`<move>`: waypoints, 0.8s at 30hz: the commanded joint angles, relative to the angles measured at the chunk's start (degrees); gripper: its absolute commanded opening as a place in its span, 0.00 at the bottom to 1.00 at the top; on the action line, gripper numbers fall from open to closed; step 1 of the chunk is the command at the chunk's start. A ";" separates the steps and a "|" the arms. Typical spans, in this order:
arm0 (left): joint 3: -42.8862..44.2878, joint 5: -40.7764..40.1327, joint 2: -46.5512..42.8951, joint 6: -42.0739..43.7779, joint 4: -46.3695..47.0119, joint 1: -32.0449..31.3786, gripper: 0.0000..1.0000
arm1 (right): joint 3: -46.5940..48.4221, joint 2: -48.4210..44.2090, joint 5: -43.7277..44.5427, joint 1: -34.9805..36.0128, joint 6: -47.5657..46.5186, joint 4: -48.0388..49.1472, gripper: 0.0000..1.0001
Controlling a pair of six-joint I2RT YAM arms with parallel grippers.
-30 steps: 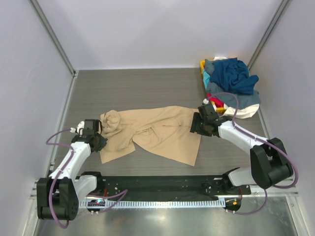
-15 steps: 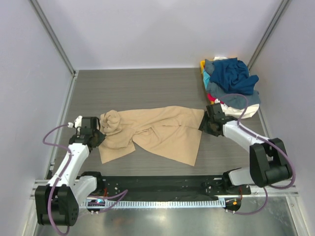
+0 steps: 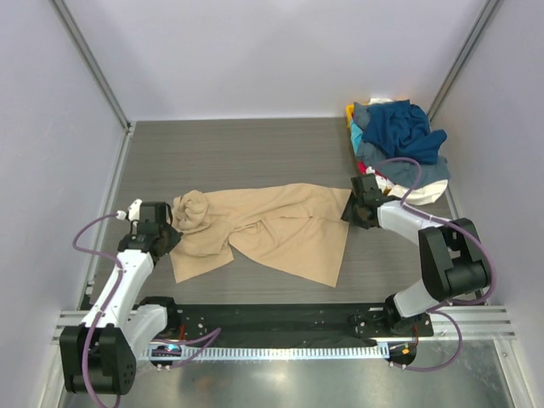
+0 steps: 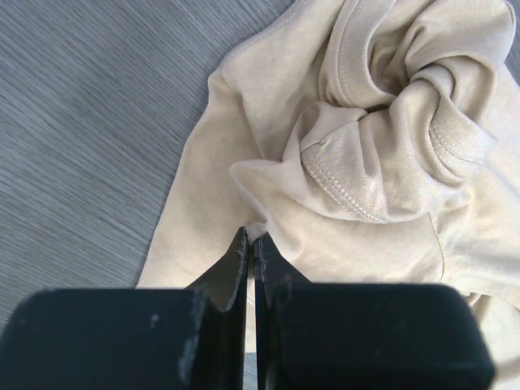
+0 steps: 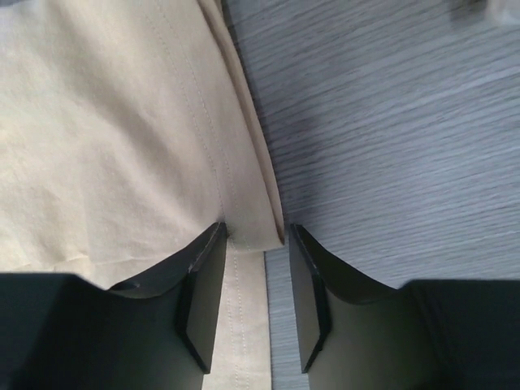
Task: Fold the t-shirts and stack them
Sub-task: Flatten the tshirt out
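The tee (image 3: 280, 229) lies across the middle of the top view, bunched at left, where the left gripper (image 4: 251, 244) is pinched tight on a pucker, seemingly anchoring it. The right gripper (image 5: 254, 236), jaws half apart and holding nothing, straddles the right hem, likely to pull it flat.

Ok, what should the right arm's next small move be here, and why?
Probably close the right fingers on the hem of the tan t-shirt. They straddle that folded edge but stand apart, not yet pinching, while the left fingers are shut on the shirt's opposite side, so a second grip seems needed.
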 commanded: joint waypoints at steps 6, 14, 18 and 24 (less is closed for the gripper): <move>1.43 0.45 -0.87 1.05 0.96 0.22 0.00 | 1.06 1.92 0.81 -1.29 -0.01 1.71 0.27; 1.69 1.15 -0.69 0.61 0.96 0.22 0.00 | 0.44 -0.01 0.63 -1.47 -0.01 0.49 0.01; 3.19 1.16 -1.04 0.52 -0.53 0.22 0.00 | 1.05 -1.33 0.63 -1.47 -0.01 -1.62 0.01; 6.79 0.98 -4.12 0.70 -5.17 0.31 0.00 | 2.90 -4.75 0.28 -1.47 -0.54 -5.58 0.01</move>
